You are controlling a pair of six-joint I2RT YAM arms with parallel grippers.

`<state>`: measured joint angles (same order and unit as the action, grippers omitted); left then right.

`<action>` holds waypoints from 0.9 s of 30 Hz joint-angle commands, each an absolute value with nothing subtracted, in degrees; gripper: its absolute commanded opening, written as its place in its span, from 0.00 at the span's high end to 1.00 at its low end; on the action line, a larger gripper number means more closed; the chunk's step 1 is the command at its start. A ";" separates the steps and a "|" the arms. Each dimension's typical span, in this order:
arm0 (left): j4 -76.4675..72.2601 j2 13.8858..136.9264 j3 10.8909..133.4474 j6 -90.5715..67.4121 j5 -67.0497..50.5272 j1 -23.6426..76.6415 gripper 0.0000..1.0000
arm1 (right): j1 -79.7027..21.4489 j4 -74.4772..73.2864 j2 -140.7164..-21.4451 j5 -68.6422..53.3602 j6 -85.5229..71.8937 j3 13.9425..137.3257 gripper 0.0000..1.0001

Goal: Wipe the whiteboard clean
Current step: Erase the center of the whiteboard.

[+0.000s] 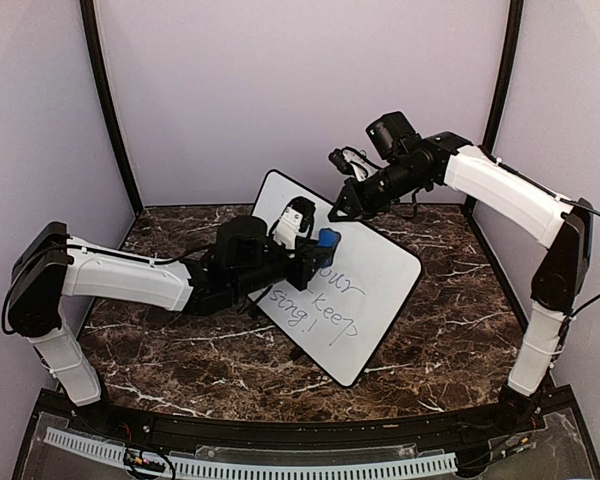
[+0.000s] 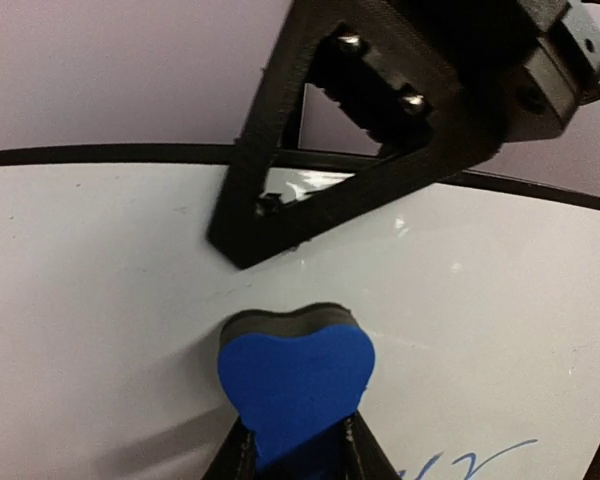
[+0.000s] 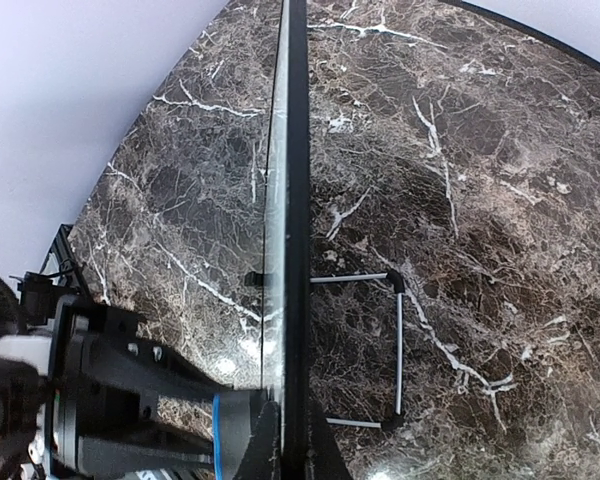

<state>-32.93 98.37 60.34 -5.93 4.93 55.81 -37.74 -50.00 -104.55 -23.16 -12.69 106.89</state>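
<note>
Your table (image 1: 180,345) is dark marble with white veins, boxed in by lilac walls (image 1: 300,90). The whiteboard (image 1: 390,280) stands tilted mid-table on a wire stand (image 3: 398,340), with dark handwriting (image 1: 330,305) across its near half. Your left gripper (image 2: 295,455) is pinching the blue eraser (image 2: 295,375), which is pressed flat against the board just below its far edge. Your right gripper (image 3: 288,445) is clamped on that far edge, one finger on each side.
</note>
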 commanded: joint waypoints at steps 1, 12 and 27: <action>-26.48 97.57 56.84 -12.40 14.78 49.03 1.00 | -40.69 -51.95 -104.77 -24.29 -6.50 105.56 1.00; -23.97 98.44 56.64 -11.30 9.27 46.32 1.00 | -40.69 -51.71 -104.83 -24.22 -6.68 105.23 1.00; -29.75 98.38 56.07 -6.68 1.97 51.08 1.00 | -40.69 -51.83 -105.34 -24.37 -6.94 105.99 1.00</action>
